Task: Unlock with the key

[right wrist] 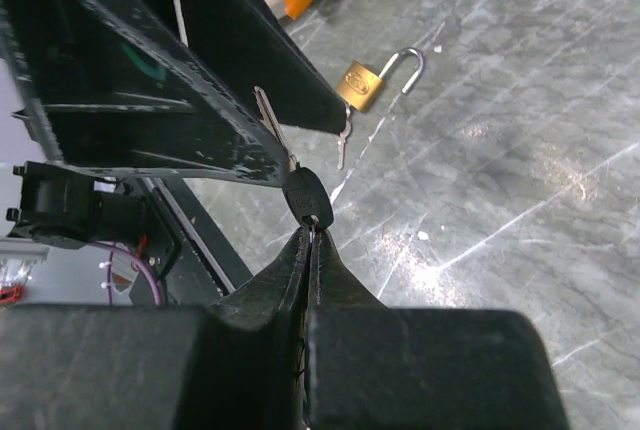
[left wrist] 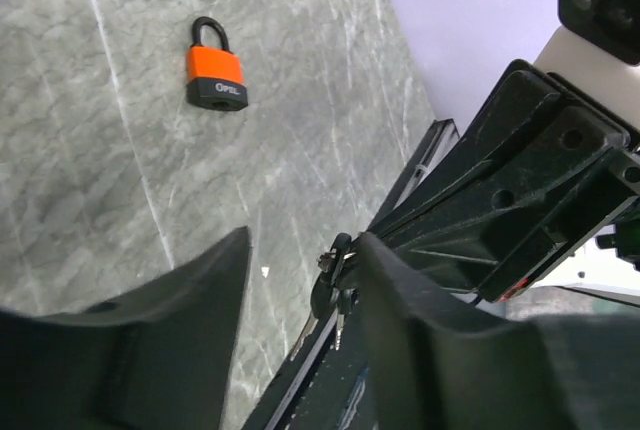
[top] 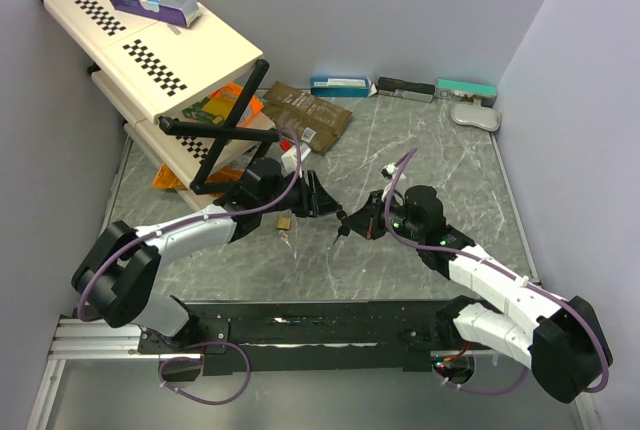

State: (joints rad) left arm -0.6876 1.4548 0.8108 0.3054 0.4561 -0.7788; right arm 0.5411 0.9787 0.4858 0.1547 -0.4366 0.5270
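My right gripper (right wrist: pixel 312 235) is shut on the ring end of a black-headed key (right wrist: pixel 305 195), whose blade points up toward my left gripper's fingers (right wrist: pixel 200 100). In the left wrist view the key bunch (left wrist: pixel 335 295) hangs just beside my left gripper's right finger; the left gripper (left wrist: pixel 300 260) is open and empty. A brass padlock (right wrist: pixel 362 84) lies on the table with its shackle swung open and a small key in its base; it also shows in the top view (top: pixel 284 221). An orange padlock (left wrist: pixel 215 68) lies shut on the table further off. In the top view both grippers (top: pixel 322 200) (top: pixel 350 222) meet mid-table.
A folding stand (top: pixel 150 40) with a box on top stands at the back left, with orange packets (top: pixel 215 110) under it. A brown packet (top: pixel 305 110) and several small boxes (top: pixel 400 87) lie along the back wall. The black base rail (top: pixel 320 330) runs along the near edge.
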